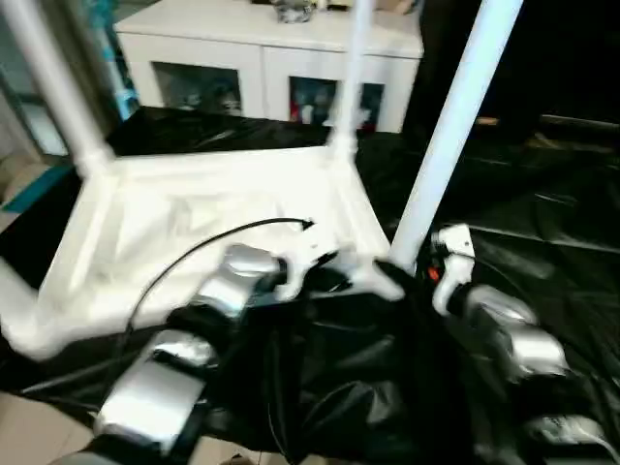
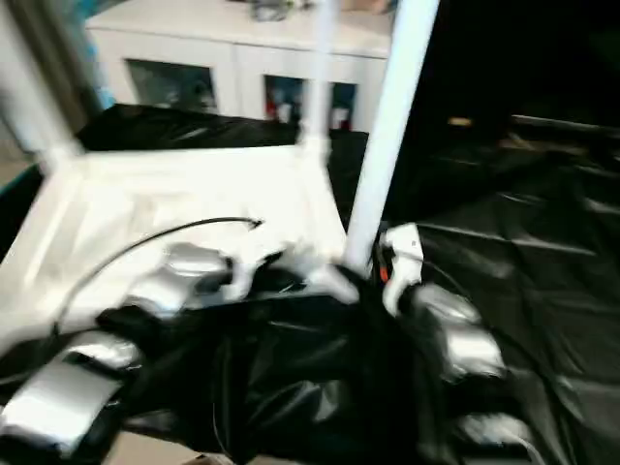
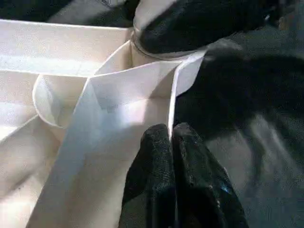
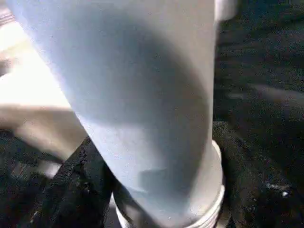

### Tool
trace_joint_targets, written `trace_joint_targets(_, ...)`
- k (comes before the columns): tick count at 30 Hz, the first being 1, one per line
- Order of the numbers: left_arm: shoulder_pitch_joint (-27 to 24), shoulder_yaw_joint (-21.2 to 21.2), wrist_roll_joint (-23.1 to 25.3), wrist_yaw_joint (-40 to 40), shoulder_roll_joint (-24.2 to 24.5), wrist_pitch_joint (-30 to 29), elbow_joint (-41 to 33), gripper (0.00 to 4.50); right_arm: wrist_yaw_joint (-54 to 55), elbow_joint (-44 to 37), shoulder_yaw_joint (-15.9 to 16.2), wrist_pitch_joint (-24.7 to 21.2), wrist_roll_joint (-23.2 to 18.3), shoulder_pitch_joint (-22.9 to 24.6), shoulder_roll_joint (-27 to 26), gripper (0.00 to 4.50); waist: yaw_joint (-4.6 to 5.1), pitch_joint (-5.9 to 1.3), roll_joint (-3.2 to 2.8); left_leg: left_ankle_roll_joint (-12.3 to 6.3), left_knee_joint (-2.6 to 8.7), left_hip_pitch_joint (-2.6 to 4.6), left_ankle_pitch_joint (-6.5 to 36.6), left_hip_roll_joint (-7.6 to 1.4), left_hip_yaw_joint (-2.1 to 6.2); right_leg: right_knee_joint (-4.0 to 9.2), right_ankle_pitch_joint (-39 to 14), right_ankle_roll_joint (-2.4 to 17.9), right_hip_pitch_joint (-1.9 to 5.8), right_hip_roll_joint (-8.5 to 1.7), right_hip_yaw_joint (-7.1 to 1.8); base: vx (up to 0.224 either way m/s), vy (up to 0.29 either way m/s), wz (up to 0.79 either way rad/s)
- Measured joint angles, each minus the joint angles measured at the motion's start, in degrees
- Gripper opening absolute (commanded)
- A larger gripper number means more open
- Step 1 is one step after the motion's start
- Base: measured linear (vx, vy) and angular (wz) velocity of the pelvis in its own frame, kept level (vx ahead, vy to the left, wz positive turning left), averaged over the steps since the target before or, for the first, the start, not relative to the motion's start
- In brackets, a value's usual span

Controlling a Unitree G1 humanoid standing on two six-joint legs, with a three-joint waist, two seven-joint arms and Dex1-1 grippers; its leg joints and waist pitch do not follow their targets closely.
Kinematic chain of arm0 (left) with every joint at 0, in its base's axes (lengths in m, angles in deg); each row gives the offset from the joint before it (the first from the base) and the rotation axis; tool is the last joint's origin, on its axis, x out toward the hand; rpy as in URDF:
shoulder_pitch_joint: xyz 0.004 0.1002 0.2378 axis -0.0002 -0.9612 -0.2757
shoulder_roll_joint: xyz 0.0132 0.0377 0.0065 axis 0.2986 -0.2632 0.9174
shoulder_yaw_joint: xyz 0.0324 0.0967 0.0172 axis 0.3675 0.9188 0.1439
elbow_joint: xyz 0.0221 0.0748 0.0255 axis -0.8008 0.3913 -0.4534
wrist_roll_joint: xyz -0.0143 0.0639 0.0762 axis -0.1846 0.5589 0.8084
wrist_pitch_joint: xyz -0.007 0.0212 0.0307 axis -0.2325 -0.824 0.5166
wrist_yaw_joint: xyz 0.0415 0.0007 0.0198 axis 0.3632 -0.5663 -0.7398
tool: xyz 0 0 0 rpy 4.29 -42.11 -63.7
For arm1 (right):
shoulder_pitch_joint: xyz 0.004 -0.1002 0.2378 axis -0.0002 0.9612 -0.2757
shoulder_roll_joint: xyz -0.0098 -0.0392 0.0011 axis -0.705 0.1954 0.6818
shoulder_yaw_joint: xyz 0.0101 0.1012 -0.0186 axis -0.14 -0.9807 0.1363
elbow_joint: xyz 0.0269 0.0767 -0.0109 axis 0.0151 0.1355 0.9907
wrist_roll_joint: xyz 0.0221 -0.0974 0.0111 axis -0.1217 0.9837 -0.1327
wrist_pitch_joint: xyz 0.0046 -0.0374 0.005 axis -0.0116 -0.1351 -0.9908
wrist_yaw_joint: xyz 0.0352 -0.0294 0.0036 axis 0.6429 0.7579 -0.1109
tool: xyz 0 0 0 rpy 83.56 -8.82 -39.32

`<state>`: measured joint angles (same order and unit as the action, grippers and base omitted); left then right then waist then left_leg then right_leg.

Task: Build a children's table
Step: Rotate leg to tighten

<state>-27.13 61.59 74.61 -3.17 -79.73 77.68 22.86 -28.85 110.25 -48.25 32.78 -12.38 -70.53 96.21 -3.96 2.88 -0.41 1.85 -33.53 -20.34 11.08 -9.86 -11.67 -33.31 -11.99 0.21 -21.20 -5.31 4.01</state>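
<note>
From the head camera, two silver forearms reached over the black-covered work table (image 1: 542, 242). The children's table (image 1: 194, 223) lay upside down on it, legs pointing up. The right gripper (image 1: 402, 271) clasped the near leg (image 1: 450, 131) at its base. In the left wrist view, the left gripper (image 3: 171, 137) pinched the table's thin rim. In the right wrist view, black fingers (image 4: 71, 190) flanked the leg.

Surroundings: covered tabletop and rear cabinet.

The crinkled glossy black plastic sheet (image 1: 542, 208) covers the tabletop. A low white cabinet (image 1: 262, 44) with glass-fronted compartments stands behind it, small items inside too blurred to identify. Pale floor (image 1: 29, 426) lies nearest the camera.
</note>
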Motion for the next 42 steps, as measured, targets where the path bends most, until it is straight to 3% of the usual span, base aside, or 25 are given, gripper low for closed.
trace_joint_targets(2, 0.3, -0.2, 0.0, -2.2, -0.8, 0.0, 0.7, 0.0, 5.0, 1.4, -0.5, 1.1, 1.0, -1.2, -2.0, 2.67, 0.78, 0.01, -0.09, 0.0, 0.13, 0.05, 0.0, 0.09, 0.03, 0.4, 0.0, 0.0, 0.12, 0.0, -0.01, 0.0, 0.0, 0.0)
trace_joint_targets(8, 0.6, -0.6, 0.1, -2.4, -0.8, 0.5, 1.6, 0.0, 7.0, 3.0, -0.6, 4.1, 1.7, -1.6, -3.3, 2.67, 1.09, 0.04, -0.14, -0.01, 0.13, 0.07, 0.0, 0.23, 0.03, 0.45, 0.0, 0.0, 0.09, -0.06, -0.13, 0.0, 0.0, 0.0)
trace_joint_targets(10, 0.6, -0.5, 0.1, -0.7, -0.2, 1.2, 1.6, 0.0, 5.7, 3.1, -0.6, 4.6, 1.7, -1.5, -3.2, 3.23, 1.13, 0.05, -0.13, -0.01, 0.25, 0.06, 0.0, 0.23, 0.03, 0.44, 0.0, 0.0, 0.01, -0.06, -0.13, 0.0, 0.0, 0.0)
trace_joint_targets(13, 0.6, -0.3, 0.1, 1.7, 0.7, 2.0, 1.5, 0.0, 0.8, 2.7, 0.1, 4.8, 2.0, -1.1, -1.6, 3.46, 0.94, 0.05, -0.1, -0.02, 0.38, 0.04, 0.0, 0.22, 0.03, 0.28, 0.1, 0.1, -0.09, -0.05, -0.12, 0.0, 0.0, 0.0)
trace_joint_targets(15, 0.2, 0.1, 0.0, 5.1, 2.2, 2.6, 0.4, 0.0, -4.4, 0.7, 2.4, 4.8, 2.2, 0.2, 0.9, 3.72, 0.58, 0.06, -0.1, -0.02, 0.42, 0.0, 0.0, 0.2, 0.02, 0.21, 0.7, 0.3, -0.16, -0.05, -0.12, 0.0, 0.0, 0.0)
trace_joint_targets(19, -0.7, 0.2, -0.6, 11.4, 4.2, 4.2, -1.3, 0.0, -12.8, -1.7, 4.5, 4.7, 1.9, 1.2, 4.3, 3.72, 0.38, 0.05, -0.11, -0.01, 0.48, -0.13, 0.0, 0.07, 0.01, 0.09, 1.2, 0.5, -0.34, 0.02, -0.02, 0.044, -0.017, 0.0)
trace_joint_targets(24, -1.3, 1.7, -2.0, 19.7, 6.6, 5.3, -4.2, 0.0, -23.8, -5.7, 6.8, 4.3, 0.9, 2.8, 8.9, 3.72, -1.33, -0.01, -0.13, -0.53, 0.31, -0.96, 0.0, -0.06, -0.05, -0.77, 0.6, 0.9, -1.34, 0.08, -0.03, 0.058, -0.01, 0.0)
trace_joint_targets(27, -1.8, 1.9, -2.2, 23.2, 8.0, 5.1, -5.9, 0.0, -28.2, -7.1, 8.0, 4.0, -0.2, 3.4, 10.3, 3.72, -1.83, -0.02, -0.15, -0.72, -0.16, -1.49, 0.1, -0.1, 0.01, -1.3, 0.4, 1.2, -1.87, 0.08, -0.07, 0.0, 0.0, 0.0)
trace_joint_targets(33, -2.9, 2.1, -2.8, 26.0, 9.2, 4.4, -7.0, 0.0, -31.2, -7.8, 8.6, 2.7, -0.8, 4.3, 10.8, 3.58, -1.83, 0.0, -0.12, -0.3, -0.62, -1.53, 0.2, -0.13, 0.02, -1.48, 0.4, 1.2, -1.76, 0.02, -0.14, 0.0, 0.0, 0.0)
trace_joint_targets(35, -3.3, 2.2, -2.8, 26.2, 9.3, 4.4, -7.3, 0.0, -31.7, -7.8, 8.6, 2.5, -0.9, 4.6, 10.8, 3.23, -1.78, 0.02, -0.09, -0.26, -0.64, -1.41, 0.2, -0.13, -0.03, -1.48, 0.5, 1.2, -1.63, -0.01, -0.18, 0.0, 0.0, 0.0)
trace_joint_targets(39, -3.4, 2.2, -2.8, 26.2, 9.4, 4.4, -7.4, 0.0, -31.7, -8.0, 8.7, 1.9, -1.4, 4.7, 10.6, 3.13, -1.8, 0.04, -0.06, -0.23, -0.64, -1.37, 0.1, -0.13, -0.03, -1.49, 0.5, 1.1, -1.58, -0.02, -0.2, 0.0, 0.0, 0.0)
trace_joint_targets(40, -3.4, 2.2, -2.8, 25.8, 9.4, 4.4, -7.4, 0.0, -31.6, -8.1, 8.6, 1.8, -1.4, 4.8, 10.5, 2.89, -1.82, 0.03, -0.06, -0.22, -0.64, -1.36, 0.1, -0.13, -0.03, -1.52, 0.5, 1.1, -1.58, -0.02, -0.2, 0.0, 0.0, 0.0)
trace_joint_targets(42, -3.4, 2.2, -2.7, 24.6, 9.2, 4.4, -7.4, 0.0, -30.4, -8.1, 8.0, 1.8, -1.4, 5.1, 10.1, 2.81, -1.83, 0.03, -0.06, -0.22, -0.64, -1.3, 0.1, -0.13, -0.03, -1.58, 0.5, 1.1, -1.56, -0.02, -0.2, 0.0, 0.0, 0.0)
